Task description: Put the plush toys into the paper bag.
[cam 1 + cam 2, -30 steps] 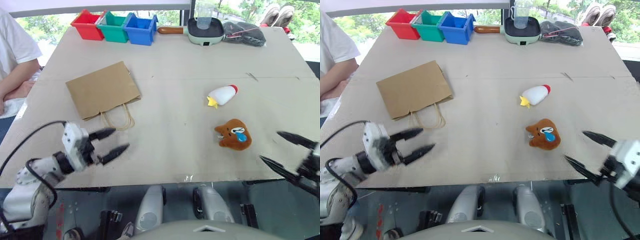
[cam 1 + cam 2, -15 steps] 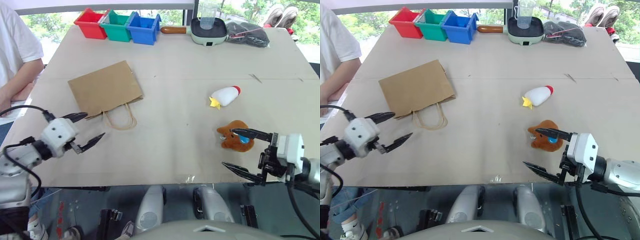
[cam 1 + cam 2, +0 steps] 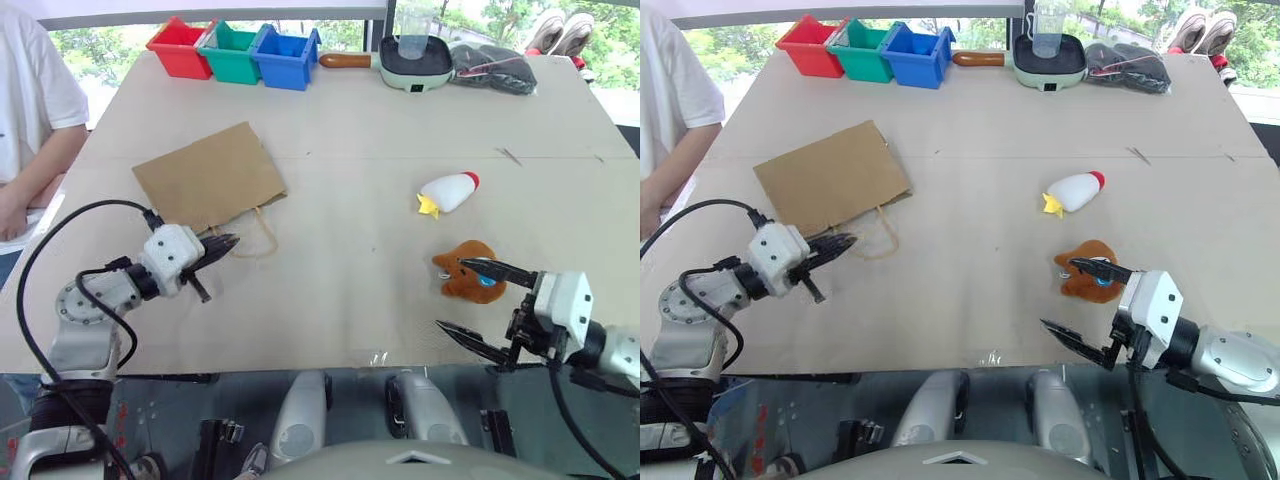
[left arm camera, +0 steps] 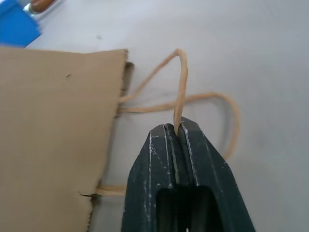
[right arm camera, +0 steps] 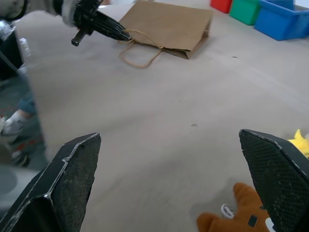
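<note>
The brown paper bag (image 3: 210,178) lies flat on the table's left half, its loop handles (image 4: 182,82) toward me. My left gripper (image 3: 226,243) is shut on one handle loop, which runs up between its fingertips (image 4: 170,137). The white plush toy (image 3: 448,192) with a red tip and yellow end lies right of centre. The brown crying plush toy (image 3: 462,283) lies nearer me. My right gripper (image 3: 452,293) stands open just in front of it, one finger (image 5: 72,174) off to the side and the upper finger over the toy's face.
Red (image 3: 180,47), green (image 3: 230,52) and blue (image 3: 285,56) bins stand at the far left. A pan with a cup (image 3: 412,58) and a dark pouch (image 3: 490,68) sit at the far edge. A person in a white shirt (image 3: 30,100) sits at the table's left side.
My left gripper has moved forward to the bag's handle and shut on it. My right gripper has swung in from the right to the brown toy and stays open.
</note>
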